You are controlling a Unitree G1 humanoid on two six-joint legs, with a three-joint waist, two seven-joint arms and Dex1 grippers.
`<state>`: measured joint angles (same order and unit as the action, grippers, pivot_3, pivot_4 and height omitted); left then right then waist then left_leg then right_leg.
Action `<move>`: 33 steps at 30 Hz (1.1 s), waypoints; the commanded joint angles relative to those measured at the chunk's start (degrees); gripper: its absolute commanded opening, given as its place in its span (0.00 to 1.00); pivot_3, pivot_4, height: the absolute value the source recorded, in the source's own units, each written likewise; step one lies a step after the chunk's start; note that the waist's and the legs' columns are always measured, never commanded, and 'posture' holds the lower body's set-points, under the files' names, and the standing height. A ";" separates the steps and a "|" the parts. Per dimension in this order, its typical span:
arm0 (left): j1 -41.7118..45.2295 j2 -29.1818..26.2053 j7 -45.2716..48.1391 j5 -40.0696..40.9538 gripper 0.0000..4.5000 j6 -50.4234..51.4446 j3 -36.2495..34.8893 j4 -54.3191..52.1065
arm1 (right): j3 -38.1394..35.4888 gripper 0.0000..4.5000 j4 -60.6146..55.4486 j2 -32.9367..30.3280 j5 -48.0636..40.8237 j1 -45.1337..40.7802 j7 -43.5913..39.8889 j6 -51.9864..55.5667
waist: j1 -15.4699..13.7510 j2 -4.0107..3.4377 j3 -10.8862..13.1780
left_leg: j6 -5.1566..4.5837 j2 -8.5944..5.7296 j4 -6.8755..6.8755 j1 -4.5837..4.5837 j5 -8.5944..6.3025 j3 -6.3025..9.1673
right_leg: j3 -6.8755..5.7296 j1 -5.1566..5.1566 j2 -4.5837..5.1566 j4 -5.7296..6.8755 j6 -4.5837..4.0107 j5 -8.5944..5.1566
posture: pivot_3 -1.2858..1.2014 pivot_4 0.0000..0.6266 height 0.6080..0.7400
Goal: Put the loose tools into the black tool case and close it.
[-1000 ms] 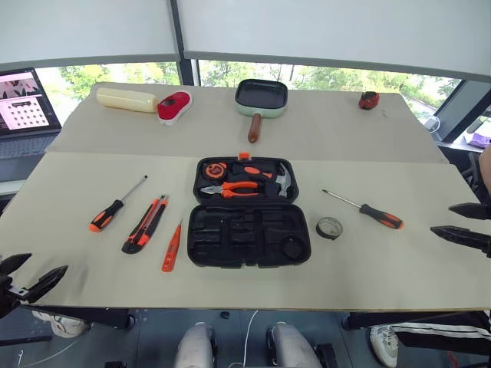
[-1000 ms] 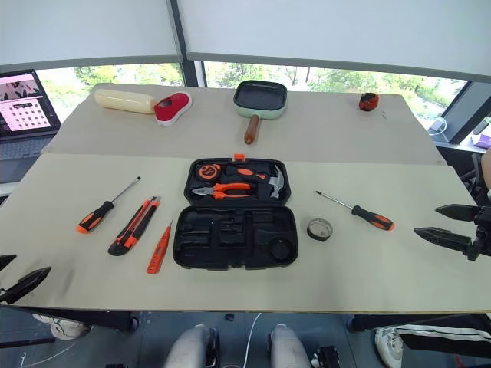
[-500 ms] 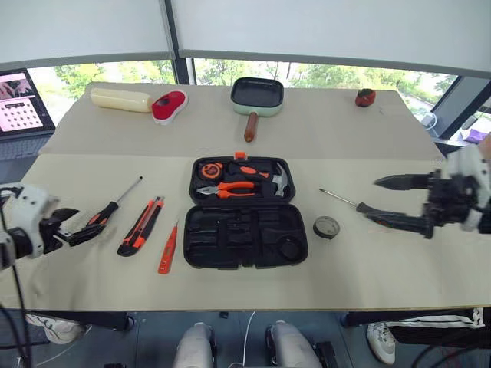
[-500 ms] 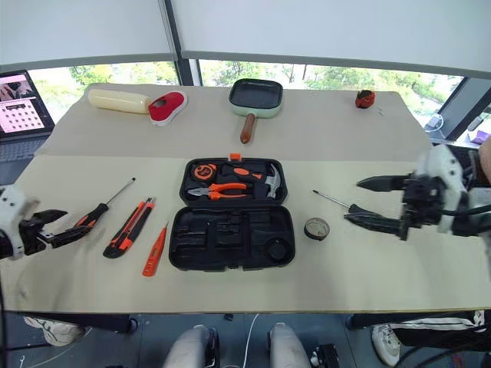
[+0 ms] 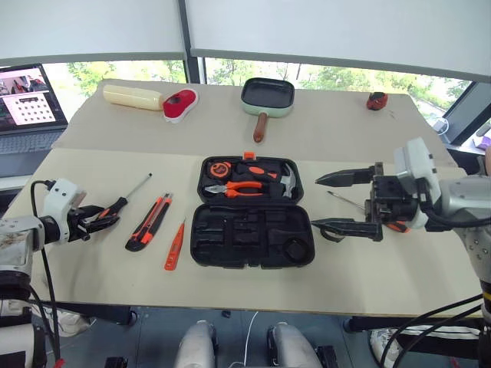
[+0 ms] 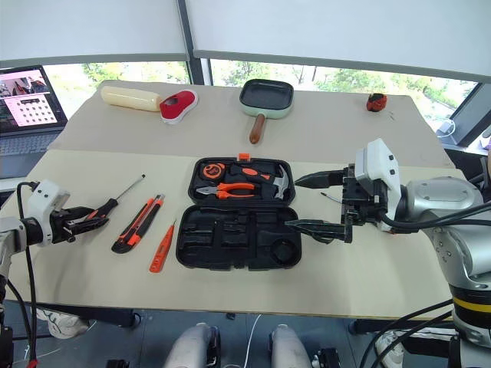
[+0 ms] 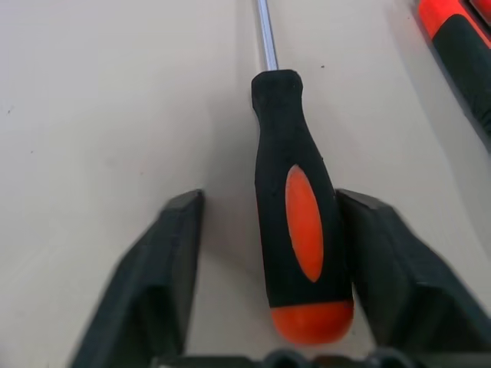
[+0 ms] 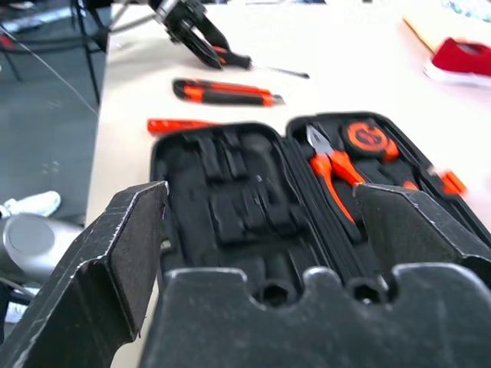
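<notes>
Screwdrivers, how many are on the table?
3. One screwdriver between the fingers of the left pincer, a slim orange one left of the case, another screwdriver partly hidden behind the right pincer.

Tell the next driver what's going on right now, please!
Left gripper: fingers on both sides of the left screwdriver, not clamped yet.
Right gripper: open, empty, hovering beside the black tool case.
Case lies open, its front slots empty.
Utility knife and slim orange screwdriver lie left of it, second screwdriver right.
Tape measure, pliers and hammer already packed; the loose tools are left, then close the case.
</notes>
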<state>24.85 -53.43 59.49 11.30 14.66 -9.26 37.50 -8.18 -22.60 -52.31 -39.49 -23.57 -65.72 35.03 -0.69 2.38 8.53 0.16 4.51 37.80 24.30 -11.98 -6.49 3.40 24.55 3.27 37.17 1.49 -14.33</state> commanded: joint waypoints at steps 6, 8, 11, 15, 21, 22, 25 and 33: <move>3.88 -0.18 5.94 3.06 0.20 -2.90 -0.56 -5.46 | -2.11 1.00 -2.83 -0.24 -1.18 1.49 2.70 0.37 | -0.04 0.04 0.01 | 0.00 0.00 0.02 0.02 0.00 0.03 | -0.02 0.00 -0.01 0.03 0.00 0.00 | 0.52 0.24 1.00; 4.99 0.14 9.33 5.19 0.20 -2.27 0.04 -12.46 | -3.06 1.00 -3.12 -0.46 -1.44 2.73 3.44 0.61 | -0.30 0.22 0.04 | 0.00 0.00 0.05 0.12 0.00 0.09 | -0.09 0.01 -0.01 0.02 0.01 0.00 | 0.52 0.24 1.00; 7.20 1.41 12.63 6.74 0.20 -0.46 2.84 -21.13 | -4.32 1.00 -3.64 -0.74 -1.35 4.91 4.34 0.56 | -0.66 0.27 0.02 | -0.01 -0.02 0.16 0.32 0.01 0.20 | -0.18 0.02 0.01 -0.03 0.09 0.05 | 0.52 0.24 1.00; 14.50 6.45 15.58 3.20 0.20 0.51 13.57 -28.74 | -7.09 1.00 -4.91 -0.87 -0.07 10.56 5.95 -0.12 | -0.71 0.24 0.00 | -0.03 -0.09 0.19 0.25 0.01 0.25 | -0.17 -0.12 0.01 -0.05 0.15 0.07 | 0.52 0.24 1.00; 18.94 11.88 18.48 -3.83 0.20 -6.58 23.48 -24.30 | -10.24 1.00 -5.80 -1.10 1.06 16.12 7.66 -0.94 | 0.63 0.24 0.01 | -0.04 -0.11 0.18 0.09 0.01 0.29 | -0.04 -0.21 -0.08 -0.05 0.18 0.05 | 0.52 0.24 1.00; 19.61 12.89 18.31 -4.90 0.20 -7.43 24.59 -23.09 | -10.70 1.00 -5.93 -1.07 1.11 16.70 7.92 -0.91 | 0.65 0.24 0.01 | -0.04 -0.10 0.18 0.11 0.01 0.33 | 0.00 -0.19 -0.12 -0.05 0.18 0.05 | 0.52 0.24 1.00; 21.92 16.39 16.18 -9.03 0.20 -9.84 27.65 -18.29 | -11.87 1.00 -6.76 -0.74 1.01 18.29 8.99 -0.67 | 0.50 0.24 0.01 | -0.05 -0.13 0.18 0.10 0.01 0.38 | -0.01 -0.24 -0.12 -0.04 0.19 0.05 | 0.52 0.24 1.00; 23.20 18.75 14.68 -12.87 0.20 -11.74 28.65 -13.17 | -13.28 1.00 -8.18 -0.43 0.33 20.05 10.67 -0.50 | 0.39 0.24 0.01 | -0.06 -0.18 0.19 0.10 0.01 0.41 | 0.01 -0.26 -0.07 -0.05 0.26 0.04 | 0.52 0.24 1.00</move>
<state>46.53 -34.33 74.71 -0.88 3.66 20.09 23.85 -19.05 -29.18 -52.61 -38.46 -3.45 -55.71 35.35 -0.31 2.62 8.53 0.10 4.33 38.00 24.38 -11.97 -6.08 3.41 24.27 3.20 37.12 1.74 -14.29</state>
